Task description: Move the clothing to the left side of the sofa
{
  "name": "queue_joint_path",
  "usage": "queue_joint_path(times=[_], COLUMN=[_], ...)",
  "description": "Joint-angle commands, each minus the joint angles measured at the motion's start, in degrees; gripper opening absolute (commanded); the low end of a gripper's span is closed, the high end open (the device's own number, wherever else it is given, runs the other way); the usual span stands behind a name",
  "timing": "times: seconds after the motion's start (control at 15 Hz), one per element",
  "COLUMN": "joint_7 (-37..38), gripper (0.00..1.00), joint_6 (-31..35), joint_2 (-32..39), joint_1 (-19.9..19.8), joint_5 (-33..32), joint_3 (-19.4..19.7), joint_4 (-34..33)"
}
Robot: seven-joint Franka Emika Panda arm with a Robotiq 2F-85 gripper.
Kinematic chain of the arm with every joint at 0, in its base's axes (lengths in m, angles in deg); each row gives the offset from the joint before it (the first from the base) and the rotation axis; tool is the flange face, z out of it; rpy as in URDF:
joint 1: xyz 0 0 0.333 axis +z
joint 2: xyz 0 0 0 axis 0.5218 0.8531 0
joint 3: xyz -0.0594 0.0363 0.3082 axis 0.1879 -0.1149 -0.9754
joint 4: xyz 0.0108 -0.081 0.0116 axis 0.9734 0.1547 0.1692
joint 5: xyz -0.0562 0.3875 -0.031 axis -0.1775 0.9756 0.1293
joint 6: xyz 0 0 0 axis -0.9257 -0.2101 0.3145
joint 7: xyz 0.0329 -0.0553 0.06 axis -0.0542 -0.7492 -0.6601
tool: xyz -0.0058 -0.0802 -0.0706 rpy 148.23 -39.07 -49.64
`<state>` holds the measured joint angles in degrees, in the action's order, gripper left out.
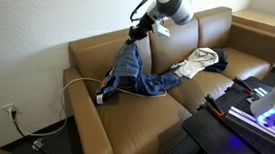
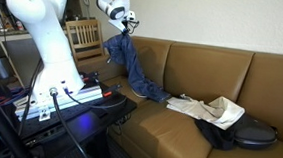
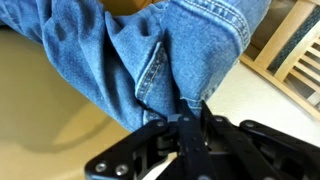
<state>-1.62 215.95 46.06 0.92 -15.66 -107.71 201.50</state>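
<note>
Pincer clamped on 1 jeans trailing onto 1 sofa, with 1 white shirt, 1 dark top.

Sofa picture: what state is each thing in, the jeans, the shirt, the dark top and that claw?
gripper, shut on the jeans.
jeans, one end held up, the rest trailing on the sofa.
white shirt, lying crumpled on the seat, not held.
dark top, in a heap beside the shirt, partly under it, not held.
</note>
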Motion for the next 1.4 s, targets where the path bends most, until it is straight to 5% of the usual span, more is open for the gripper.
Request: queue_joint_path(times=[0.0,0.13,0.8,1.07,1.33], joint_7=[0.7,-1.8,-4.2,-11.7,-11.2], gripper=[0.03,0.03,0.03,0.03,0.03], joint_6=[-1.3,-2.7,-8.7,-11.5,-14.7], joint_2=[1.7,7.8,22.3,29.1,31.1], joint_1=[-0.4,1.3,23.1,27.5,30.0], joint_5=[-2.2,-4.6,-12.2,-13.8,-12.6], joint_3=[0.0,-4.0,-11.5,-15.8,-6.9], joint_4=[-0.9,-5.0,-33.9,-47.4,-57.3])
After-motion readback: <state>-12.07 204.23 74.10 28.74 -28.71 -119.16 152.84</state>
